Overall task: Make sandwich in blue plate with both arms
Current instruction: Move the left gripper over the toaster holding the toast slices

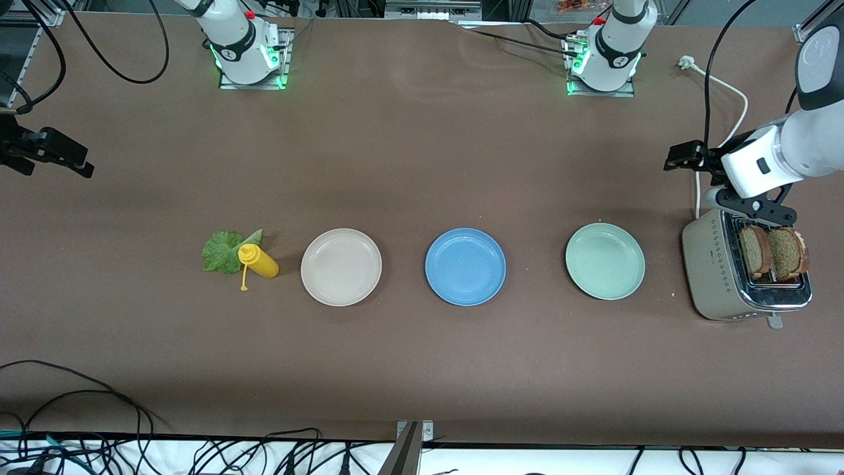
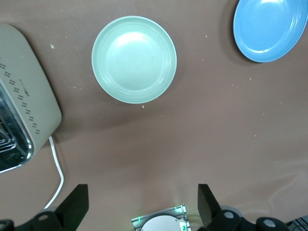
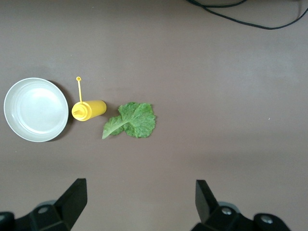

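Toaster [image 1: 719, 270]: sat at the bench's left-arm end, with two bread slices [image 1: 771, 252] upright in its slots.
Blue plate [image 1: 465, 266]: bare, mid-bench between the beige plate [image 1: 341, 266] and the green plate [image 1: 604, 260].
Lettuce leaf [image 1: 221, 251]: lay flat, close to the yellow bottle [image 1: 258, 260] beside the beige plate.
Left gripper [image 2: 143, 204]: fingers wide apart, holding nothing, over the bench near the toaster.
Right gripper [image 3: 140, 201]: spread wide, empty, over the right-arm edge.
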`<state>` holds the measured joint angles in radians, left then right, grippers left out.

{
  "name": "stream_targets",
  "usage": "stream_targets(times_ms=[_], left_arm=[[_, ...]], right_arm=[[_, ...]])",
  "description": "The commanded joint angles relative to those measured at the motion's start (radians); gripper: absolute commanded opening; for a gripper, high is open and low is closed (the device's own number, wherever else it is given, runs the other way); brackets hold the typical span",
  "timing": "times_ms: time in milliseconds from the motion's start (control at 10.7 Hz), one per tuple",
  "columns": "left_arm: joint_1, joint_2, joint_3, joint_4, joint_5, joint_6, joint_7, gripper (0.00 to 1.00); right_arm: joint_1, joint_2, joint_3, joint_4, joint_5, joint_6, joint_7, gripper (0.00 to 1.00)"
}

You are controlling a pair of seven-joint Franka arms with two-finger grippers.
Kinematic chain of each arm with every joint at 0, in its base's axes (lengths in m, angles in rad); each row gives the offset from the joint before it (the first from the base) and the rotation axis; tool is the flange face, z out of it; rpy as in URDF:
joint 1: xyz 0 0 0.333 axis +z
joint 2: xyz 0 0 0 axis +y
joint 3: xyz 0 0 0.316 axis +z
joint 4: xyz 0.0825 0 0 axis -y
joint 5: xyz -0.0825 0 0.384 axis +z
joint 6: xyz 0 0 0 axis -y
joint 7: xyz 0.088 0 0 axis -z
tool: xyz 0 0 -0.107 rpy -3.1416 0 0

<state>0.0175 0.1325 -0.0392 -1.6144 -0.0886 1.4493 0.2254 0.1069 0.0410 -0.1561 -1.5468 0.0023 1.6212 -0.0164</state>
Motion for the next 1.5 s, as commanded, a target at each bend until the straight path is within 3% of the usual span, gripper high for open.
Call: stream_targets(times_ms=[0,187,748,1216,1403], left_arm=[[0.067,-0.02,-0.002,0.186,-0.03,-0.029,0.018,1.0],[0.082,-0.016,0.001,0.167,-0.054,-0.03,0.026,1.0],[0.071,0.035,-0.008,0.169,0.069,-0.029,0.147,1.0],[0.038,0.065,-0.013,0.169,0.081,-0.023,0.048,1.0],[-0.071,0.059,-0.013,0.183,0.259,-0.026,0.023,1.0]], right_arm=[[0.0,-0.006,0.003,0.011,-0.005,-0.02,0.009,1.0],[0.0,-0.006,0.003,0.011,-0.005,-0.02,0.009,1.0],[0.0,-0.006,0.003,0.011,-0.005,-0.021,0.007,1.0],[0.0,-0.006,0.003,0.013,-0.007,-0.029,0.007,1.0],[0.0,-0.006,0.001,0.014,-0.007,-0.029,0.007,1.0]])
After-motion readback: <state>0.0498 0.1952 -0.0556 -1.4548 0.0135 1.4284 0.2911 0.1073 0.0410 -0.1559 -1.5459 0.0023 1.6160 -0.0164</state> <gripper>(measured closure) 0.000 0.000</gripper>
